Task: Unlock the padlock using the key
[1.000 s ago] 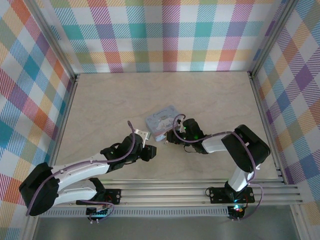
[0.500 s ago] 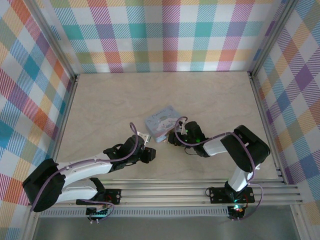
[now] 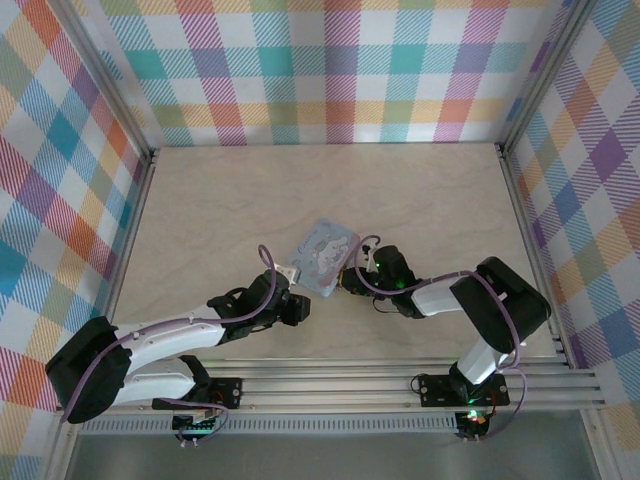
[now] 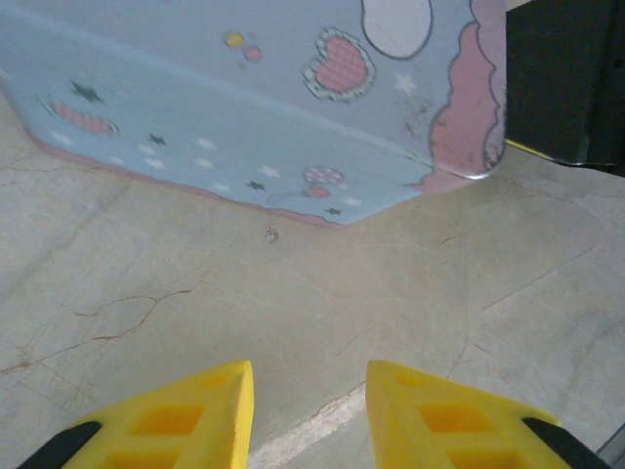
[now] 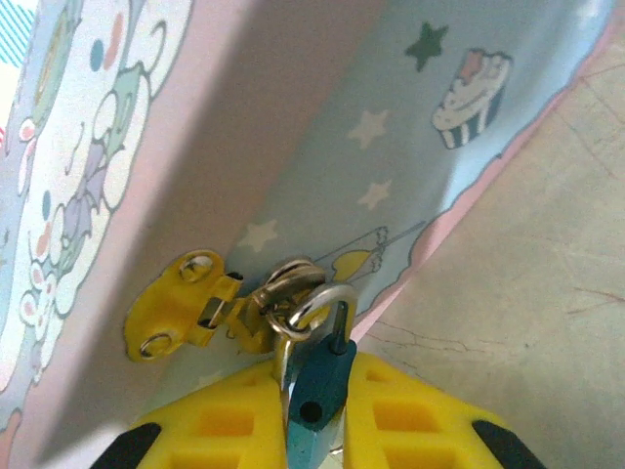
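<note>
The right arm (image 3: 440, 290) is stretched low toward the tin box (image 3: 325, 255). The right gripper (image 5: 317, 373) is squeezed tight on the padlock (image 5: 314, 405), which is hung from the box's yellow hasp (image 5: 181, 308). The left gripper (image 4: 309, 373) is held low just before the box's near edge (fingers apart, nothing between) — bare table (image 4: 469, 293) is seen beneath it.

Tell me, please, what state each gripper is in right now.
Left gripper: open, holding nothing.
Right gripper: closed on the padlock.
</note>
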Controlling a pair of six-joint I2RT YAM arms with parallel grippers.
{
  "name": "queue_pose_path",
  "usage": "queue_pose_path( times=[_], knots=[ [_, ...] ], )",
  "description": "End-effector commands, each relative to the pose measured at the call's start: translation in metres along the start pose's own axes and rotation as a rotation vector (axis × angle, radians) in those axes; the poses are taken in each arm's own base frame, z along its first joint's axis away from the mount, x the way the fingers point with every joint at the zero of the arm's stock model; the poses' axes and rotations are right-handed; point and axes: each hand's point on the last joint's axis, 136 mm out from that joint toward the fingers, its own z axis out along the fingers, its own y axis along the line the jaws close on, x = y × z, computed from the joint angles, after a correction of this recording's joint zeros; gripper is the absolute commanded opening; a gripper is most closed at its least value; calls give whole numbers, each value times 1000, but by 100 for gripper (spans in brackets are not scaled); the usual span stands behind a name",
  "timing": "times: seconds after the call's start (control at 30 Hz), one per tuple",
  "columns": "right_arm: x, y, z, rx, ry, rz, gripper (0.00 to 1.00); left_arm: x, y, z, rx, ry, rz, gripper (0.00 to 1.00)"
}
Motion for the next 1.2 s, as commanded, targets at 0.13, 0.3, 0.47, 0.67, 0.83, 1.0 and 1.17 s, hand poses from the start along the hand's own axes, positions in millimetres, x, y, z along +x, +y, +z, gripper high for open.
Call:
queue_pose_path(
  times=[0.13, 0.3, 0.47, 0.67, 0.83, 1.0, 1.17],
  knots=[
    [27, -31, -6, 139, 94, 23, 0, -10, -1, -7, -6, -27, -12, 35],
    [20, -26, -10, 146, 98, -21, 0, -12, 0, -10, -9, -36, -11, 35],
    [4, -12, -17, 96, 141, -59, 0, -15, 1, -15, -21, -49, -5, 35],
    [-11, -6, -20, 36, 179, -54, 0, -18, 2, -21, -27, -67, -7, 35],
    [-18, -2, -20, -95, 215, -32, 0, -19, 3, -24, -30, -74, -11, 35],
    [-24, 1, -23, -182, 232, -26, 0, -21, 4, -30, -34, -86, -10, 35],
    [-31, 9, -27, -189, 239, -55, 0, -28, 2, -35, -37, -100, -6, 35]
  ],
)
